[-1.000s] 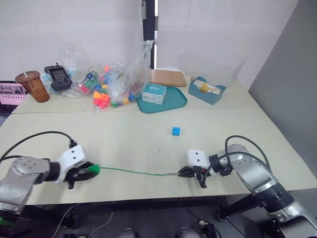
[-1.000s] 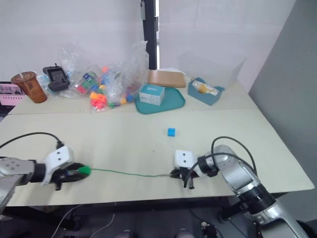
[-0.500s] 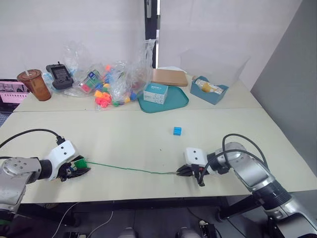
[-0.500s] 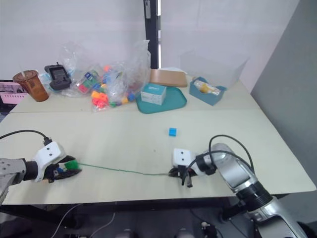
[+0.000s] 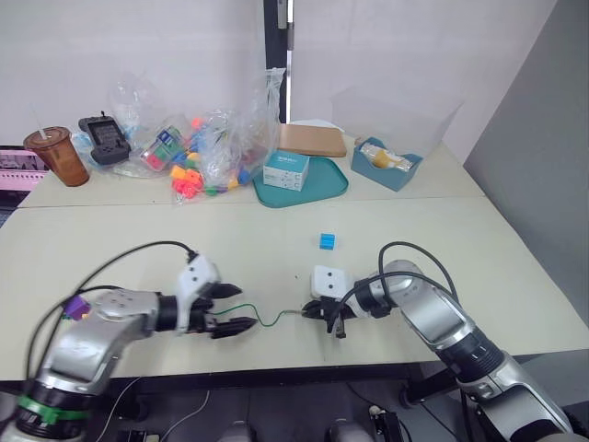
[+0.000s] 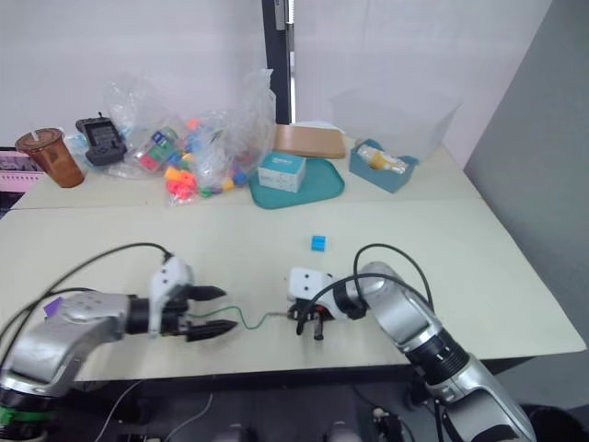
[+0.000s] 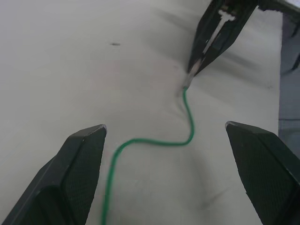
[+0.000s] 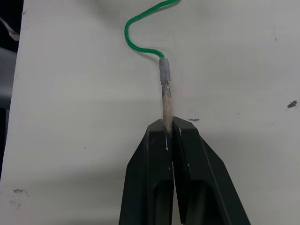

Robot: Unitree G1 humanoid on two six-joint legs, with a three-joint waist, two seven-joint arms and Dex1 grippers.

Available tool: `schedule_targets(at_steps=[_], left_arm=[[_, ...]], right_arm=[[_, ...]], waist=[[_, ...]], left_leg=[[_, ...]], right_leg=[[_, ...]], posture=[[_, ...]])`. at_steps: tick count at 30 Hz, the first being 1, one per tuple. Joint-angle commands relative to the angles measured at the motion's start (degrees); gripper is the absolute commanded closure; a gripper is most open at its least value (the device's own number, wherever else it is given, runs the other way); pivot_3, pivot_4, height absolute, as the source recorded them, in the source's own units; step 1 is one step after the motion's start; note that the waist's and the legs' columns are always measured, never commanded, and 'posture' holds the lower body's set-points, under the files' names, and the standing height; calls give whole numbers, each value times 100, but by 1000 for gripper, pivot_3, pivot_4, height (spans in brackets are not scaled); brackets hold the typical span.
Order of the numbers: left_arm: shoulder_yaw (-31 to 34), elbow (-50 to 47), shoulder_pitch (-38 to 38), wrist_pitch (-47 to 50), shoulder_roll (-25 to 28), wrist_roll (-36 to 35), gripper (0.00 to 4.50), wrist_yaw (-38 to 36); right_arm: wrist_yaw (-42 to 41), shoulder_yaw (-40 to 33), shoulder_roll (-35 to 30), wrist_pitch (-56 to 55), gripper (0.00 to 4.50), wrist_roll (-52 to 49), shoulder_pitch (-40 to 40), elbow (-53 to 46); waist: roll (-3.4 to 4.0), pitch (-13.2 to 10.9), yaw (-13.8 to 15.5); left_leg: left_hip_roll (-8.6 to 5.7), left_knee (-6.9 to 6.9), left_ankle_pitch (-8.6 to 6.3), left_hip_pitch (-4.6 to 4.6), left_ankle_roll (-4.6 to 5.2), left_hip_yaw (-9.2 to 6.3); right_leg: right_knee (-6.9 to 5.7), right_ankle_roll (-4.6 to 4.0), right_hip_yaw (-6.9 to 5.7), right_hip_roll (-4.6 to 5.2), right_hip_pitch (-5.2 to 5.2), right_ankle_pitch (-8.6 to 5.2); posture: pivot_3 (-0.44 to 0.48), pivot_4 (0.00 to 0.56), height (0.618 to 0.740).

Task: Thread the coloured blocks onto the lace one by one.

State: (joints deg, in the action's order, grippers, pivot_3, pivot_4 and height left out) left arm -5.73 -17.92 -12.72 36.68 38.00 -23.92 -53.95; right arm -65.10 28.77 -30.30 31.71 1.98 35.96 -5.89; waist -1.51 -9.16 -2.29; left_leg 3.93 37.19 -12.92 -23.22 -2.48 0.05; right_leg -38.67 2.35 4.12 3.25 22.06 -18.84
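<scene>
Head cameras overlook the table; wrist cameras sit close, sharing the lace.

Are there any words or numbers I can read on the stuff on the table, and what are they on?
No text reads clearly.
The small white and teal box on the teal tray: print too small to read.
The black handheld device beside the brown cup: screen too blurred to read.

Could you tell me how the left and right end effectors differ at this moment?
The left end effector is open, its fingers spread either side of the lace; the right end effector is shut on the lace's grey tip. The left holds nothing; the right grips. Both sit low over the table, pointing toward each other.
</scene>
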Motion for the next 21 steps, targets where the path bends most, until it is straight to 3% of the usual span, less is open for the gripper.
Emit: schedule_targets(at_steps=[1,6,11,21], left_arm=[[-545,207,-271,-603,-508,428,231,261],[-933,1016,-575,-1214,-902,878,231,264],[-1061,1624,-558,-1604,-915,1087,231,59],[-684,1491,-363,-1566,-693,852,3378,-210]], right_arm=[[17,348,-86,179,4500,273,-53,49],[-64,466,-201,189,4500,341,-49,-80],[-75,446,-240,258,4500,305,-23,-158],[-101,437,-411,243,4500,323,-76,-163]], waist=[[-1,1,7],[1,2,12],[1,3,78],[1,3,133]], left_leg=[[0,8,0,-1,0,-1],[-1,16,0,0,1,-4],[-5,22,0,4,0,-4],[-5,25,0,2,1,-4]], right_leg=[[-5,0,0,0,0,0],[-15,0,1,-3,0,0],[-11,0,-1,1,-9,0],[-10,1,-2,2,-10,-1]], posture=[[0,150,740],[0,150,740],[0,150,740],[0,150,740]])
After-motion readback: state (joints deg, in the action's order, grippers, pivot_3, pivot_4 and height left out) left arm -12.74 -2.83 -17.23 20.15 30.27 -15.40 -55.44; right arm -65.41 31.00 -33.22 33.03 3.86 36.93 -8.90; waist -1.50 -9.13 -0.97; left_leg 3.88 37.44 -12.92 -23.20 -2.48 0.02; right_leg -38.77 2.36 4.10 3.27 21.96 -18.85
